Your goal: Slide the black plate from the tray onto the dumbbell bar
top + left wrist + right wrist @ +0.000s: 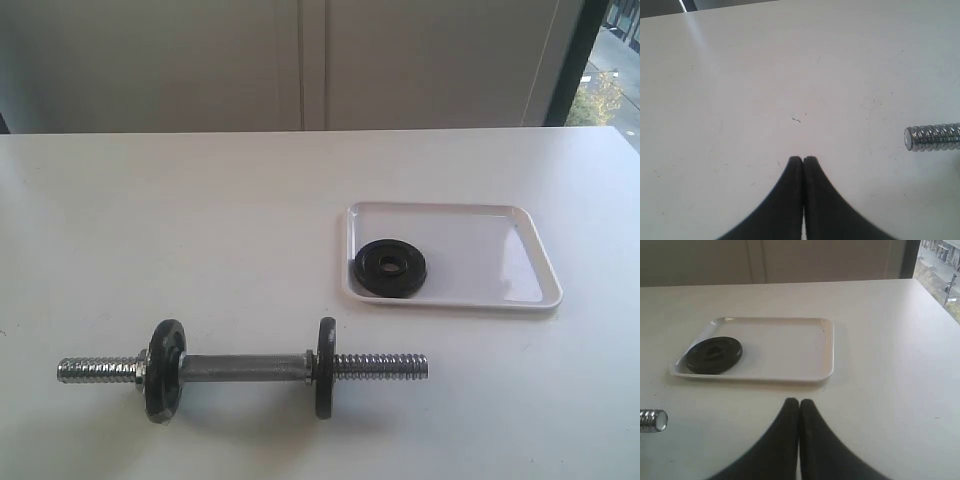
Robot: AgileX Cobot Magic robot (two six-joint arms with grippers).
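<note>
Nearest the wrist cameras, the left gripper point(803, 159) and the right gripper point(799, 402) are seen empty, jaws pressed together above the white table point(200, 220), and just beyond them the dumbbell bar point(245, 367) is laid flat with two black discs point(163, 372) on it, both threaded ends bare. Farther back, the black plate point(391, 267) is found lying flat and untouched in the corner of the white tray point(500, 240) nearest the bar. The pick-up is judged not yet begun: the right jaws must be spread, brought onto the plate's rim, and its hole lined up with a threaded end.
</note>
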